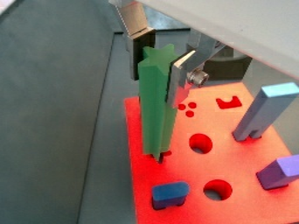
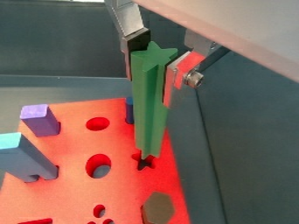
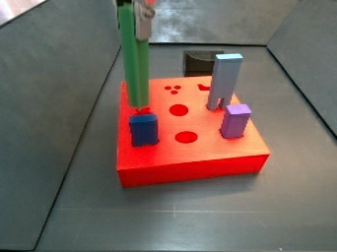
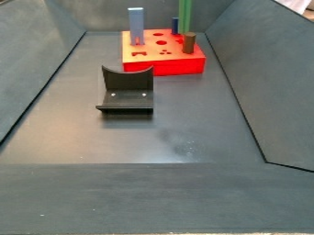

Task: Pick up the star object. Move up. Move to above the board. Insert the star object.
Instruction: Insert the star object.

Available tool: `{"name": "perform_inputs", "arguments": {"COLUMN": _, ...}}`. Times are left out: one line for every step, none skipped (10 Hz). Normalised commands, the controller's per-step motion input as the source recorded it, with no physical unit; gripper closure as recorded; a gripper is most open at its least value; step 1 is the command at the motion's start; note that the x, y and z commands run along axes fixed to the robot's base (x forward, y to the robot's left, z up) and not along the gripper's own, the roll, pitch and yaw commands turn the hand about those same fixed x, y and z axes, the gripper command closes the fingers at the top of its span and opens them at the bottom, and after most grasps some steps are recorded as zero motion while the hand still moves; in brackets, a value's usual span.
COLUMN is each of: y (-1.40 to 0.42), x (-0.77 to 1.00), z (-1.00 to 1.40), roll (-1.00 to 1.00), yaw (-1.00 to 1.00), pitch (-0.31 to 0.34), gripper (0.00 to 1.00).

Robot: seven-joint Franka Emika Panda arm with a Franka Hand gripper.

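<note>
The star object (image 1: 156,105), a tall thin green rod with ridged sides, is held upright just above the board (image 1: 233,166), a flat bright red block. Its lower end hangs just above a star-shaped hole near one corner of the board. My gripper (image 1: 162,66) is shut on the rod's upper end, with one finger on each side. The other wrist view shows the same grip, gripper (image 2: 155,70) on rod (image 2: 149,96) above the board (image 2: 117,140). In a side view the rod (image 3: 133,59) hangs over the board's (image 3: 198,162) left side.
On the board stand a tall grey-blue block (image 3: 224,79), a purple block (image 3: 235,120) and a short blue block (image 3: 142,128). A brown cylinder (image 4: 189,40) stands on the board as well. The fixture (image 4: 127,89) stands on the dark floor beside the board (image 4: 172,62).
</note>
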Motion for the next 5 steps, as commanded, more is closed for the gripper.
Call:
{"name": "perform_inputs", "arguments": {"y": 0.03, "x": 0.44, "z": -0.57, "roll": 0.01, "yaw": -0.47, "pitch": -0.040, "gripper": 1.00}}
{"name": "perform_inputs", "arguments": {"y": 0.03, "x": 0.01, "z": 0.00, "roll": -0.01, "yaw": -0.07, "pitch": -0.013, "gripper": 1.00}}
{"name": "perform_inputs", "arguments": {"y": 0.00, "x": 0.00, "z": -0.05, "roll": 0.00, "yaw": 0.00, "pitch": 0.000, "gripper": 1.00}}
{"name": "perform_inputs", "arguments": {"y": 0.04, "x": -0.35, "z": 0.00, "roll": -0.05, "yaw": -0.07, "pitch": -0.036, "gripper": 1.00}}
{"name": "perform_inputs", "arguments": {"y": 0.05, "x": -0.19, "z": 0.12, "roll": -0.08, "yaw": -0.01, "pitch": -0.087, "gripper": 1.00}}
